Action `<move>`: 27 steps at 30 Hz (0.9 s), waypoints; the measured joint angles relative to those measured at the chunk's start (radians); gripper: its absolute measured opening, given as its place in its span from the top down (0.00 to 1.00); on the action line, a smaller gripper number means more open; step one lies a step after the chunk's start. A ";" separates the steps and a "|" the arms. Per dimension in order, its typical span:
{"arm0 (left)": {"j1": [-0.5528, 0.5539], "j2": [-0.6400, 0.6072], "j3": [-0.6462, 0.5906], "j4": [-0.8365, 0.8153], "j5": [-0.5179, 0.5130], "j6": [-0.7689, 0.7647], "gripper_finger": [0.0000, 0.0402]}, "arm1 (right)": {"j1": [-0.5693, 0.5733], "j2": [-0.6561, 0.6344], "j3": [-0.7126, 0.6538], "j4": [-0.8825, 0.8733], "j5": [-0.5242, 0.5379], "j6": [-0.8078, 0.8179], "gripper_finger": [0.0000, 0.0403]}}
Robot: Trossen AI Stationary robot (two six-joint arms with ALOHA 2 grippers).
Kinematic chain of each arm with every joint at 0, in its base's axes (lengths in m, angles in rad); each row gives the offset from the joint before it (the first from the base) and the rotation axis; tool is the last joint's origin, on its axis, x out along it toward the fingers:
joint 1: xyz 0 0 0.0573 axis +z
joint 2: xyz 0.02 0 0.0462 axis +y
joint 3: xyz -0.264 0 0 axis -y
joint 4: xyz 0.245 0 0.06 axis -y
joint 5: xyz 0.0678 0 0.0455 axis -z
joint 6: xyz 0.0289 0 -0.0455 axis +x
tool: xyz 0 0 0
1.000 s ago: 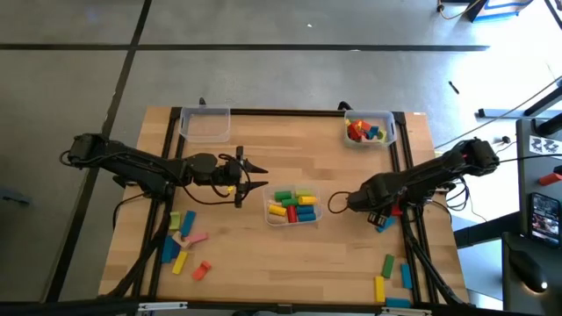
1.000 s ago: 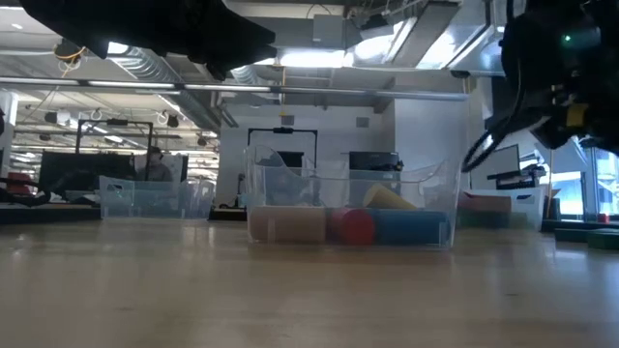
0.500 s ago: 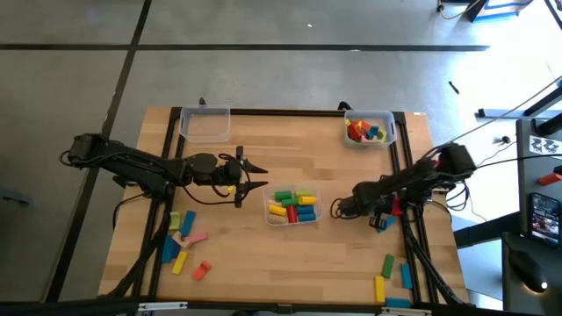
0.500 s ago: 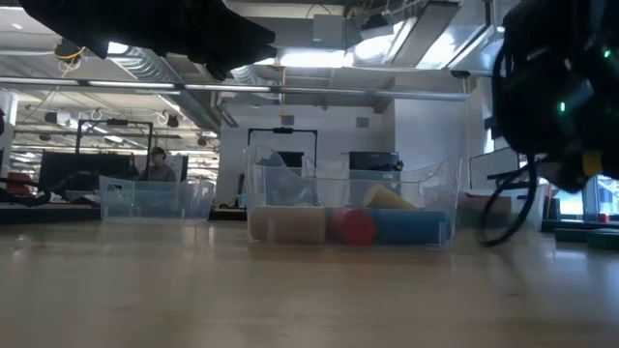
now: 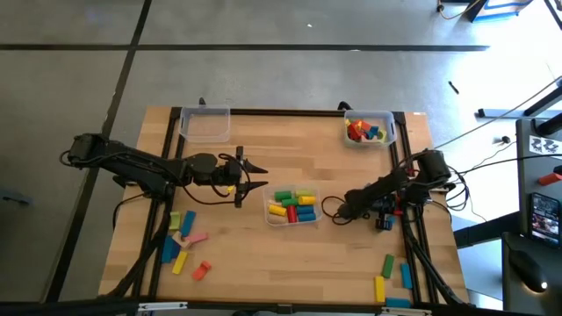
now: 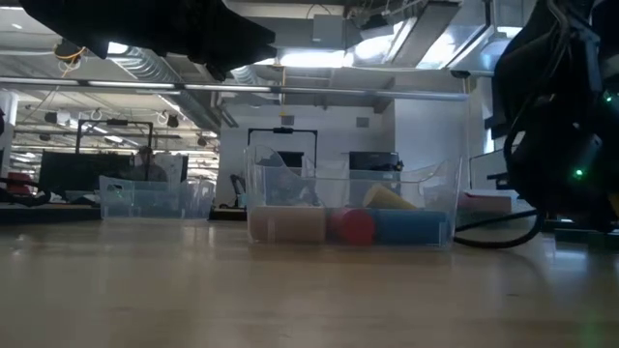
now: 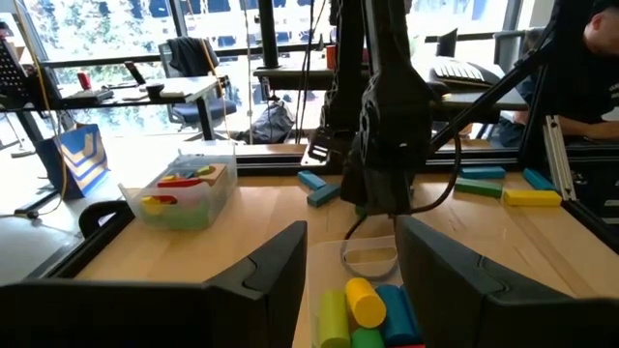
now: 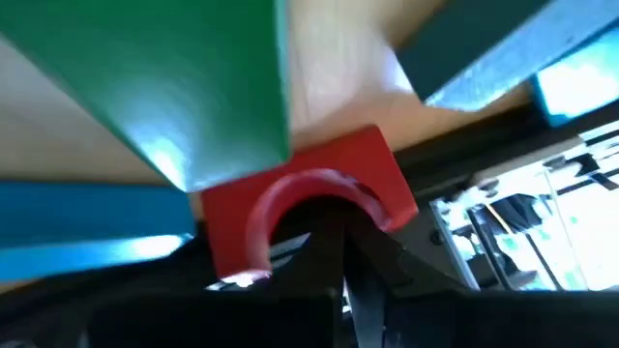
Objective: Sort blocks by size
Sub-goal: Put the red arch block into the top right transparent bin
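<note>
Down at the right edge of the tabletop point(image 5: 237, 263), the right gripper point(image 8: 334, 237) sits low among a cluster of blocks, and its jaws are closed tight. Its wrist view fills with a red arch block point(image 8: 309, 208) right at the fingertips, the dark fingers meeting under the arch's hollow; whether the arch is truly pinched or only touched, I cannot tell. A green block point(image 8: 164, 77) lies just beside the arch, and blue blocks point(image 8: 87, 246) flank it on either side.

From above, the right arm stretches from the table's right rail toward the middle, ending just to the right of the centre bin point(image 5: 292, 207). That clear bin holds short yellow, green, red and blue pieces. A second clear bin point(image 5: 369, 127) at the far right corner holds red, blue and green pieces, and a third bin point(image 5: 205, 124) stands at the far left corner.

The left gripper point(image 5: 248, 178) hovers left of the centre bin, well apart from the other arm, with its fingers partly spread and nothing between them. Its wrist view looks past those fingers at the centre bin's yellow cylinder point(image 7: 366, 302).

Loose blocks point(image 5: 183, 243) lie scattered near the front left of the tabletop in green, pink, yellow, blue and orange. A few more blocks point(image 5: 392, 272) lie near the front right corner.
</note>
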 joint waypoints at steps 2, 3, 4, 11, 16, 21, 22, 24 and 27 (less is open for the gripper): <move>0.000 0.000 0.000 -0.001 0.000 0.000 0.61 | 0.000 0.003 -0.010 0.010 0.000 -0.008 0.98; 0.000 0.000 0.000 0.000 0.000 0.000 0.61 | 0.000 0.003 -0.013 0.020 0.000 -0.010 0.98; 0.000 0.000 0.000 0.000 0.000 0.000 0.61 | 0.000 0.003 -0.013 0.025 0.000 -0.012 0.98; 0.000 0.000 0.000 0.001 0.000 0.000 0.61 | 0.000 0.002 -0.013 0.043 0.002 -0.041 0.98; 0.000 0.000 0.000 0.000 0.000 0.000 0.61 | 0.000 0.002 -0.013 0.043 -0.015 -0.069 0.98; 0.000 0.000 0.000 0.000 0.000 0.000 0.61 | 0.000 0.004 0.004 0.047 -0.016 -0.097 0.98; 0.000 0.000 0.000 0.000 0.000 0.000 0.61 | 0.000 0.002 0.016 0.059 -0.017 -0.100 0.98; 0.000 0.000 0.000 0.001 0.000 0.000 0.61 | 0.000 0.000 0.039 0.084 -0.018 -0.103 0.98; 0.000 0.000 0.000 0.000 0.000 0.000 0.61 | 0.000 0.002 0.076 0.098 -0.017 -0.103 0.98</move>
